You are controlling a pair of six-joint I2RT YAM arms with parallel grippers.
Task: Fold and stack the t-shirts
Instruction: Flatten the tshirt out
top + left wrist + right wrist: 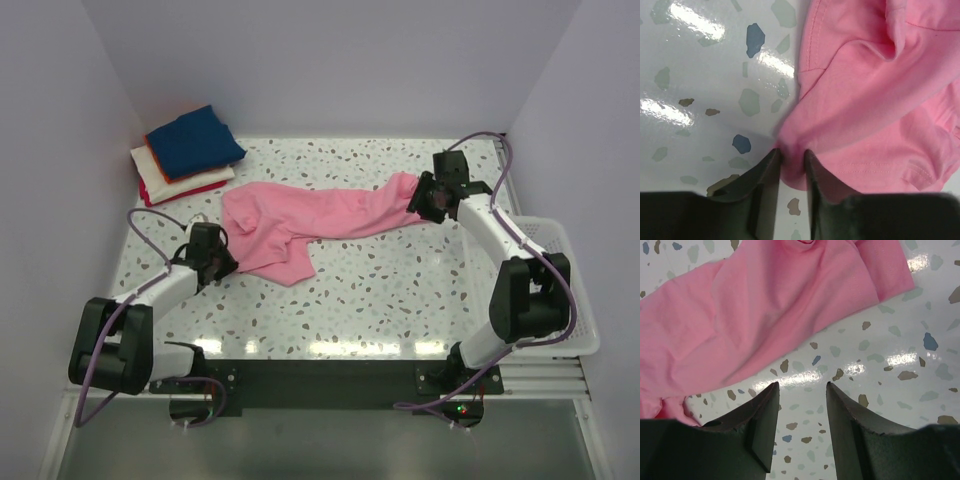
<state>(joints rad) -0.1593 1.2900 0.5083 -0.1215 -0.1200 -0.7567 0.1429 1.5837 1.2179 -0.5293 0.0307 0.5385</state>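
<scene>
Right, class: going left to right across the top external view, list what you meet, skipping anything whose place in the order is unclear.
stack of folded t-shirts → pink t-shirt → right gripper → white basket

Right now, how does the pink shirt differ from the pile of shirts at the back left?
The pink shirt lies unfolded and rumpled; the pile is folded into neat rectangles. The pink shirt is one colour; the pile shows blue, orange, white and red. Both rest on the table.
</scene>
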